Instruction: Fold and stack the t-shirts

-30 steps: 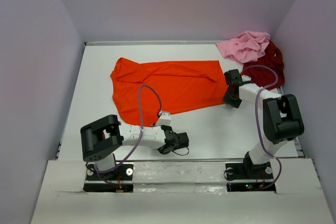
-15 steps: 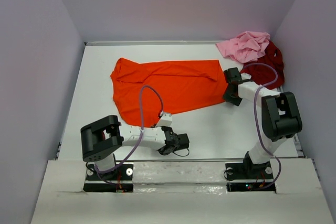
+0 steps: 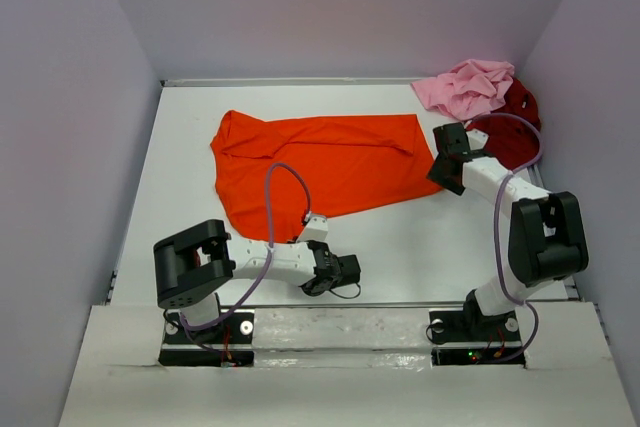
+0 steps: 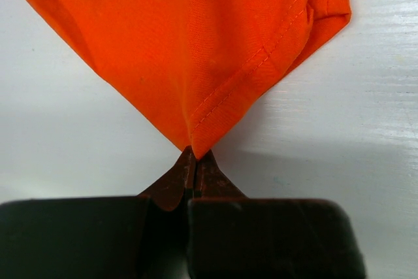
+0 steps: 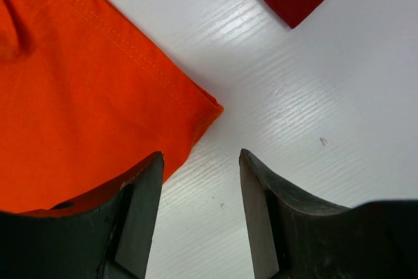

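The right fingers [image 5: 142, 213] had spread and drawn off the orange shirt [image 3: 320, 162], apparently releasing it; the left fingers [image 4: 173, 184] stayed together.

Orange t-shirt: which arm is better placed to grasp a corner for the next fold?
Probably the right. The right gripper is open, with a corner of the orange t-shirt just ahead of its jaws. The left gripper is shut at the near corner and must open first.

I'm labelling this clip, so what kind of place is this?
Probably a robotics lab test cell: a white table boxed in by plain walls, a left arm and right arm bolted at its near edge, an orange t-shirt spread out.
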